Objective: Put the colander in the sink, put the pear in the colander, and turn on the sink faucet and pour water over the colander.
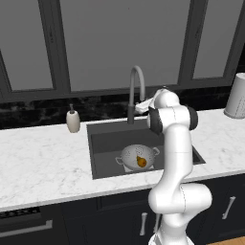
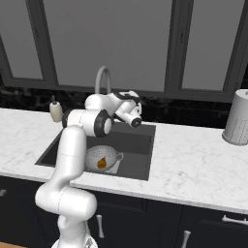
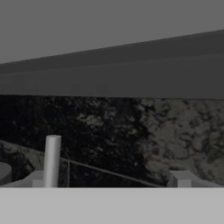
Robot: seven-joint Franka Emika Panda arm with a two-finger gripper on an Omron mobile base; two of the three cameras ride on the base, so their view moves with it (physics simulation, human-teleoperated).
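While the arm reaches over the back rim of the sink, the count stands: one colander, one pear, one sink faucet, one soap bottle, one white perforated canister. Colander sits on the basin floor, toward the front, both loop handles showing; pear lies inside it, off-centre toward the near wall. Faucet rises behind the basin at mid-rim, spout arching forward over the basin. Gripper hovers just right of the faucet's base, near the back rim, pointed at the dark backsplash; jaws spread wide, the faucet's lever between them. Hand view: a pale upright cylinder close at lower left; whether it touches a fingertip cannot be told. No labels or writing legible anywhere. Soap bottle stands left of the sink near the backsplash, canister far right; bare marble counter stretches both sides of the basin.
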